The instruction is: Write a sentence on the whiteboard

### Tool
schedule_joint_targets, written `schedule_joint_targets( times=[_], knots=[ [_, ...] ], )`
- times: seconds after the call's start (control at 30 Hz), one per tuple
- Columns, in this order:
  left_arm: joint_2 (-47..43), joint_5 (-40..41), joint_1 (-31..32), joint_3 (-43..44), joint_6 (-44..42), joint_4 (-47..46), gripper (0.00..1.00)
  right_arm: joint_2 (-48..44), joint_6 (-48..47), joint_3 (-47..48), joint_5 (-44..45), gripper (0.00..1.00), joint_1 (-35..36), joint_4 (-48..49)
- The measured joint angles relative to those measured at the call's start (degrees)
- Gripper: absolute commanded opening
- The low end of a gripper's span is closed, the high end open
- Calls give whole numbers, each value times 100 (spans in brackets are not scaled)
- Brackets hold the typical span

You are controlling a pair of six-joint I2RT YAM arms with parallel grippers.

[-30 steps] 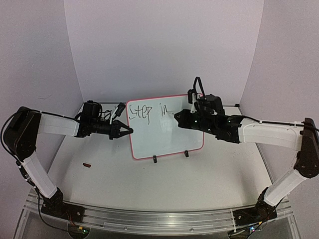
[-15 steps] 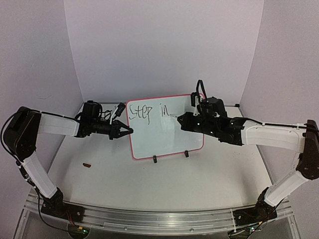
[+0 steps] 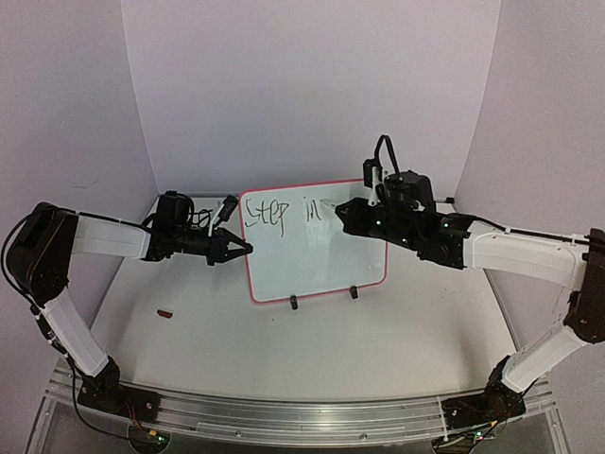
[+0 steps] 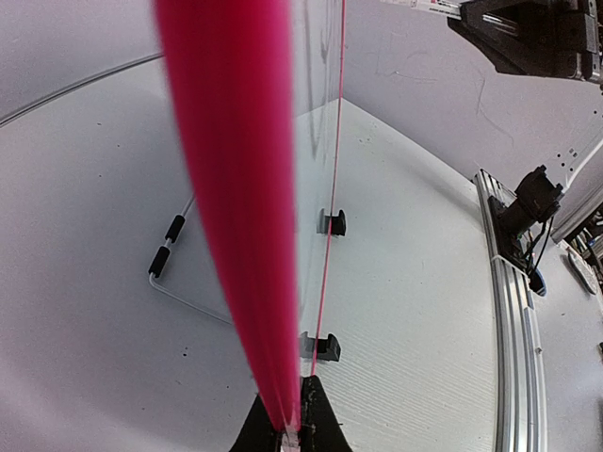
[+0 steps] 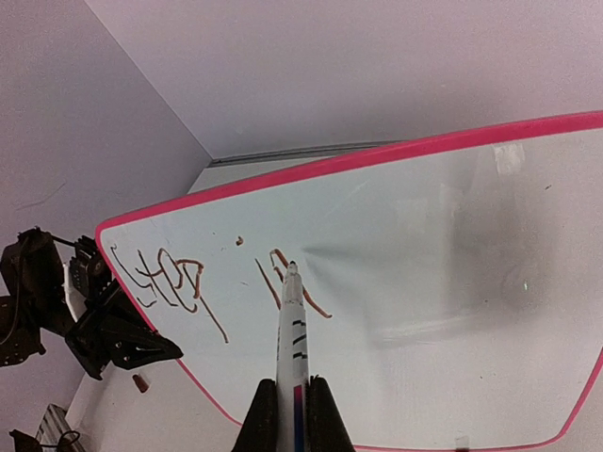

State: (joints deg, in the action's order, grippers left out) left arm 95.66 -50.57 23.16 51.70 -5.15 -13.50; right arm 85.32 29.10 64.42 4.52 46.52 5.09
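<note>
The right claw (image 3: 348, 214) is pinching a pen (image 5: 292, 330) along its barrel, the tip up among the strokes of the second word. Whether the tip touches the surface cannot be told. The left claw (image 3: 242, 248) is pressed together on the left rim of the whiteboard (image 3: 317, 260); in its own camera the pink edge (image 4: 236, 188) runs straight down between the fingertips.

The table (image 3: 331, 359) carries everything. The whiteboard stands near its back wall, leaning backward, between the two arms. It looks light and stiff, with a smooth, slippery face, and it probably rests on little more than its lower edge and a thin wire prop (image 4: 179, 273) behind it. Pen pressure could easily tip or slide it, so the rim at the side, clear of the writing area, seems the sensible place to hold it.

The pen is slim, light and smooth, so it may twist or slip backward when pushed against the surface. A grip on the barrel, well behind the tip, suits it.

The words (image 3: 284, 213) so far read "Step in", thin dark strokes high on the left of the face, with most of the white below and to the right bare.

Two small black clips (image 3: 293, 303) sit on the lower edge. A tiny brown object (image 3: 166, 313) lies on the table well to the left.
</note>
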Motion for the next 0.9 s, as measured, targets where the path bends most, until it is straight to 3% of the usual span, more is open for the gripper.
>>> schedule_joint_targets(
  times=[0.9],
  knots=[
    [0,10,2,0,20,0,0,225,9,93,223,0,3,-17]
  ],
)
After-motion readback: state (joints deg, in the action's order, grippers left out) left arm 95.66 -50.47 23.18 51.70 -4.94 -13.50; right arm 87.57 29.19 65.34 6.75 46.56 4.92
